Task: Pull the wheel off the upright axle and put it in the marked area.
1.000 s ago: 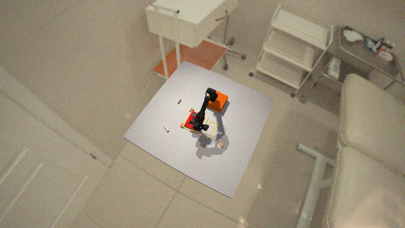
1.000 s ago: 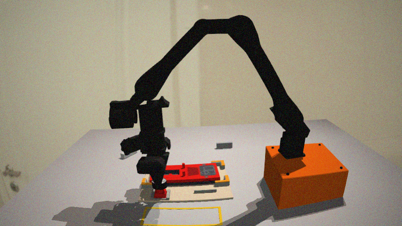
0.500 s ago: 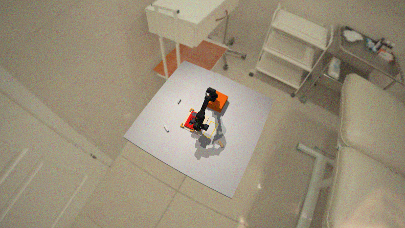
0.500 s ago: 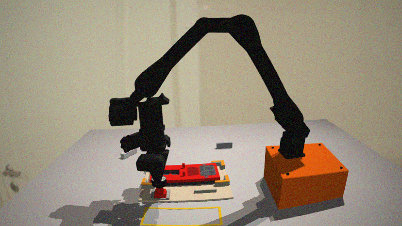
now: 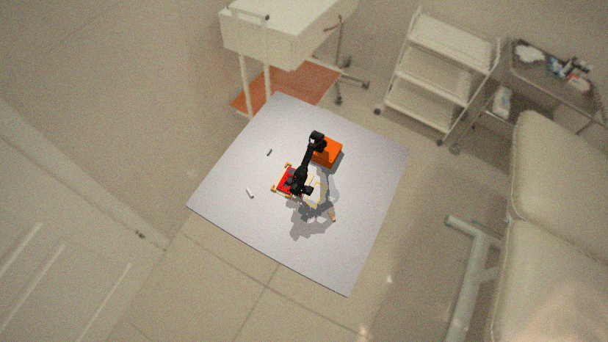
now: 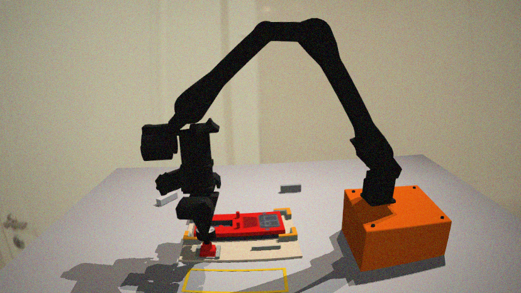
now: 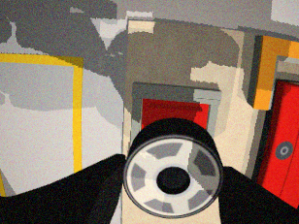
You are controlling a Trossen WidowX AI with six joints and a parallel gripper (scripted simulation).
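Note:
The black-tyred wheel (image 6: pixel 210 234) (image 7: pixel 151 166), with its pale spoked rim facing up, is between the fingers of my gripper (image 6: pixel 206 236) (image 7: pixel 173 171), which is shut on it. The dark axle tip (image 7: pixel 173 180) shows in the wheel's hub, so the wheel is still around the axle. The wheel is a little above the red block (image 6: pixel 207 251) (image 7: pixel 170 108), with a narrow dark part between them. The marked area, a yellow outline (image 5: pixel 320 197) (image 6: pixel 235 269) (image 7: pixel 78 120), lies on the table beside the board. The fingers hide part of the wheel.
A beige board (image 6: pixel 236 255) carries the red block, a slotted grey strip (image 6: pixel 265 248) and a larger red panel (image 6: pixel 251 229) between orange corner brackets (image 6: pixel 287 236) (image 7: pixel 266 72). The arm's orange base (image 5: pixel 330 153) (image 6: pixel 404 232) stands on the right in the exterior view. Small loose blocks (image 5: pixel 331 216) (image 6: pixel 290 188) lie around.

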